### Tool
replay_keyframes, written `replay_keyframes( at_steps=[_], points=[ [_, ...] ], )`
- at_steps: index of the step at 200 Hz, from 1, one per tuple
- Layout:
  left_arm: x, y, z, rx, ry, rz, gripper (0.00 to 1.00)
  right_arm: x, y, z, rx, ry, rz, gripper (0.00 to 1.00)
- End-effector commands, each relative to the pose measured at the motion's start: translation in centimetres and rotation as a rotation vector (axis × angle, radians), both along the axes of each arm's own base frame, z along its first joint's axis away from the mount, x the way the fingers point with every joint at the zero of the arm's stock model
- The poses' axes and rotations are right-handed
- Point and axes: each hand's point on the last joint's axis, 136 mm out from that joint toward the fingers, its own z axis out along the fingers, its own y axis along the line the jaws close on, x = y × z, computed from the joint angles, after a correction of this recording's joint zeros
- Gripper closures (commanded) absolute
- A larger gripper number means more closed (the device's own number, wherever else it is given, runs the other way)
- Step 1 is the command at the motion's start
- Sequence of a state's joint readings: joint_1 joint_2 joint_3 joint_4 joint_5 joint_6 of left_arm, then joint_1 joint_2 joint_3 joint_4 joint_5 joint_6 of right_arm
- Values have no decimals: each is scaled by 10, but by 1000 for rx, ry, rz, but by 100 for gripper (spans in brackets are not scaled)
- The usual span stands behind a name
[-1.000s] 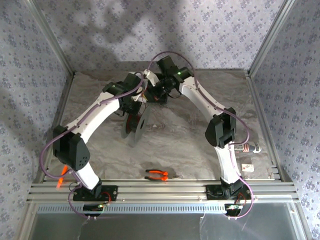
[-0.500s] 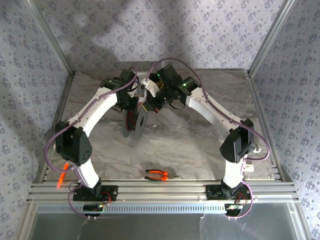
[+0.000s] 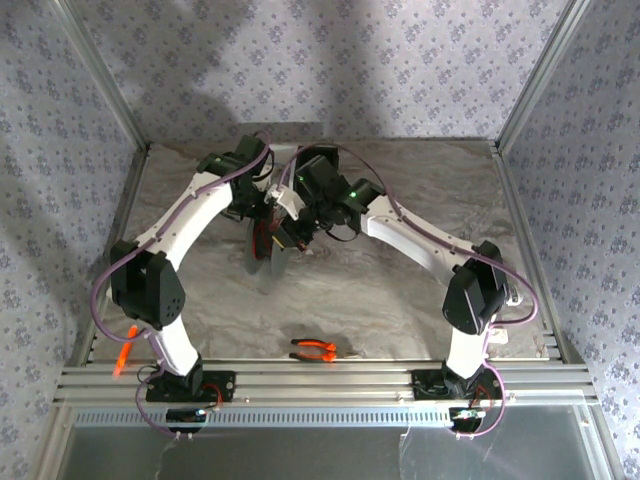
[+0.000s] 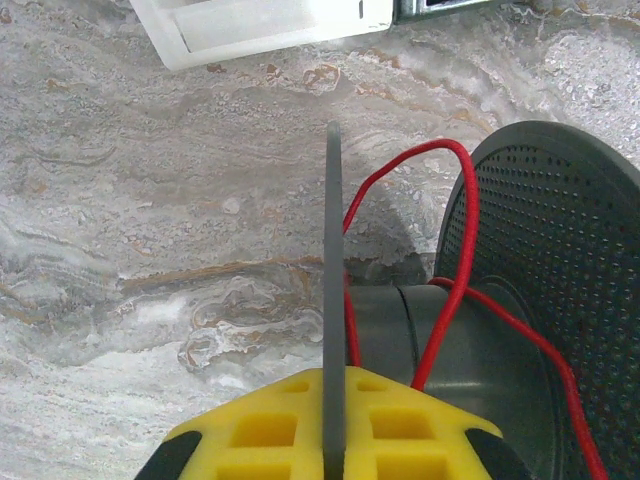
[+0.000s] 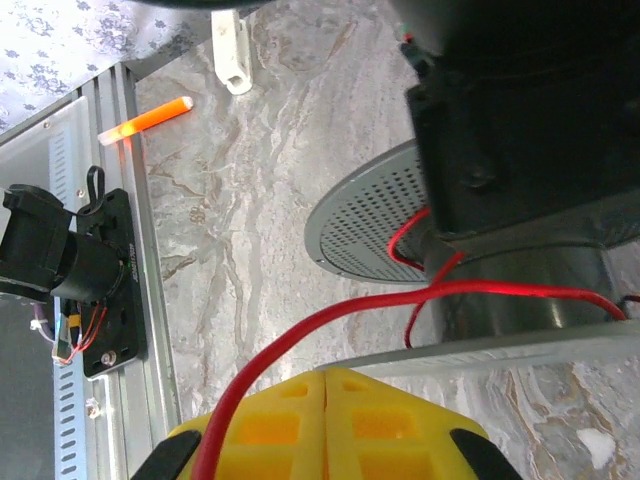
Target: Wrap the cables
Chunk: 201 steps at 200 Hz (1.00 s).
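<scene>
Left gripper is clamped on the gray spool's thin flange. Right gripper is pressed closed, and the red cable crosses one finger, pinched or just draped, hard to say. The cable loops loosely around the spool's hub.

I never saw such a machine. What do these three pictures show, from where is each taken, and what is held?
These are two robot arms bolted at the near edge of a marbled table. One picture looks down from above: the left arm and the right arm meet at a grey spool, meant to take up a thin red wire. Orange-handled pliers lie near the front. The other two come from a camera on each wrist. At the left wrist, the yellow jaws are shut on the spool's rim, and the wire loops over its core. At the right wrist, the jaws are shut; the wire runs past them, but whether they pinch it I cannot tell.
</scene>
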<state>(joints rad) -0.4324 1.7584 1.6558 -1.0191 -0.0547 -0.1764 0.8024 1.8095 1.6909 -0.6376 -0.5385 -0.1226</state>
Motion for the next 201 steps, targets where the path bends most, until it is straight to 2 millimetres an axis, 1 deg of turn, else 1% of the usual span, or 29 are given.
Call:
replay_keyframes(
  at_steps=[1, 12, 22, 52, 57, 73, 93, 125, 151, 174, 201],
  points=[
    [7, -5, -8, -34, 18, 17, 100, 5, 4, -17, -12, 40, -18, 100],
    [6, -4, -7, -46, 19, 22, 100, 7, 4, -23, -20, 50, -21, 100],
    [6, -3, -5, -61, 16, 28, 98, 10, 3, -29, -29, 58, -25, 100],
    [5, -2, 1, -98, 10, 31, 98, 14, -1, -46, -48, 97, -38, 100],
    [5, -2, 1, -100, 9, 30, 98, 18, 1, -43, -30, 82, -39, 100],
    [4, -3, 1, -100, 14, 25, 98, 23, 0, -45, -24, 88, -47, 100],
    [2, -2, -1, -94, 26, 24, 98, 30, -3, -40, -14, 81, -58, 100],
    [-2, -1, -5, -86, 39, 19, 92, 37, -9, -36, -17, 73, -65, 100],
    [-3, -1, -3, -93, 34, 18, 83, 39, -12, -40, -23, 77, -69, 100],
    [-2, -3, 1, -114, 22, 19, 79, 37, -14, -46, -33, 89, -74, 100],
    [-3, -7, 2, -136, 24, 20, 77, 36, -16, -51, -39, 97, -79, 100]
  ],
)
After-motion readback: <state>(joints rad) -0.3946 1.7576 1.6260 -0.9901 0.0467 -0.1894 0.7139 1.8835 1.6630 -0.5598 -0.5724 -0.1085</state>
